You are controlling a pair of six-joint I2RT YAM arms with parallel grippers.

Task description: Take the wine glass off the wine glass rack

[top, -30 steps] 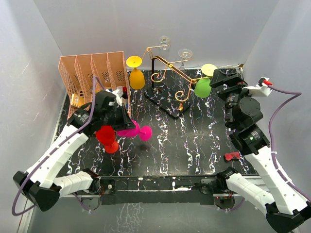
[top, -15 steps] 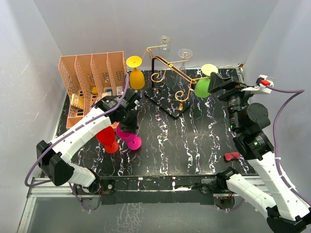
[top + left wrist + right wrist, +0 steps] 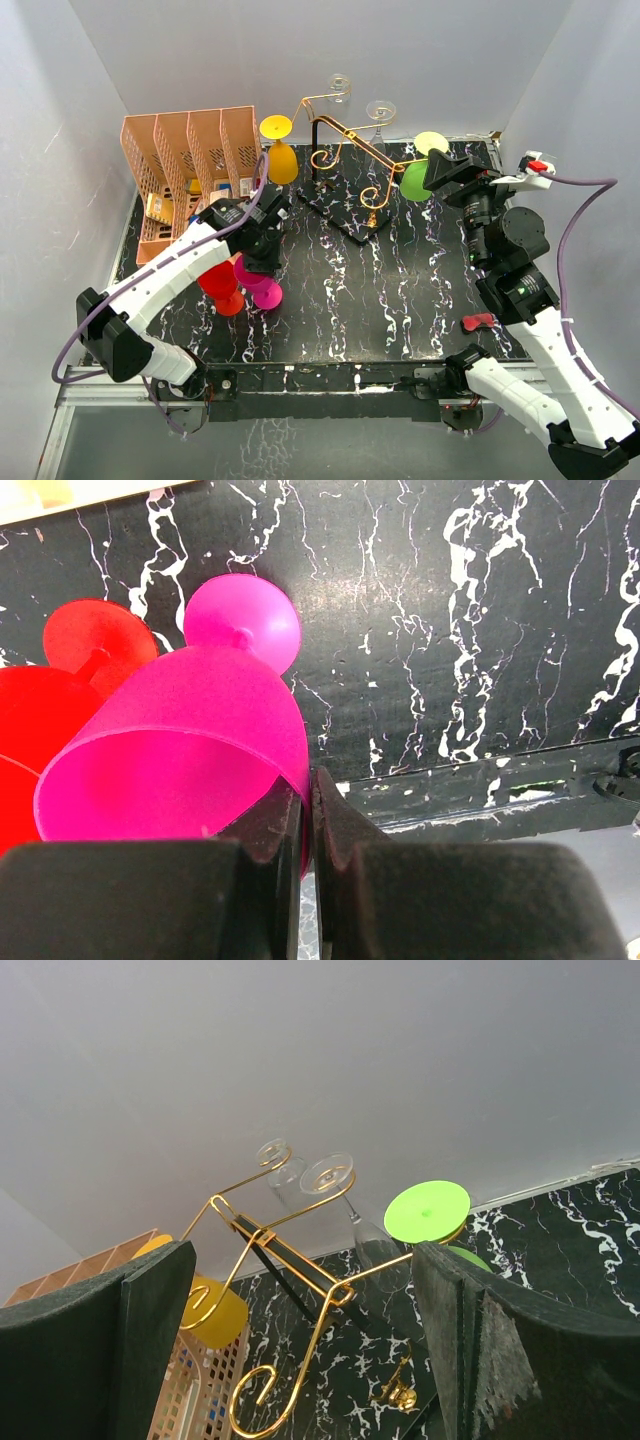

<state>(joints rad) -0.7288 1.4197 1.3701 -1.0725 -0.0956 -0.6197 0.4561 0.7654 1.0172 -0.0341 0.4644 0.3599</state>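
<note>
Down at the left gripper (image 3: 310, 792), the jaws are clamped on the rim of the magenta wine glass (image 3: 190, 740), its bowl lying to the left of the fingers and its round foot low over the black marble table (image 3: 400, 290); whether the foot touches cannot be told. A red wine glass (image 3: 220, 285) stands just beside it on the left. To the right, a wide stretch of marble runs to the right arm's base.

The right gripper (image 3: 300, 1290) is spread wide and holds nothing, facing the wine glass rack (image 3: 290, 1260) with a gap between. The green wine glass (image 3: 418, 178) hangs on the rack's nearest arm, close to the fingers (image 3: 110, 1350). Two clear glasses (image 3: 330, 1175) hang from the rear arms near the back wall, and a yellow glass (image 3: 281, 160) hangs at the left end, near the peach file organiser (image 3: 170, 150) in the back-left corner.
</note>
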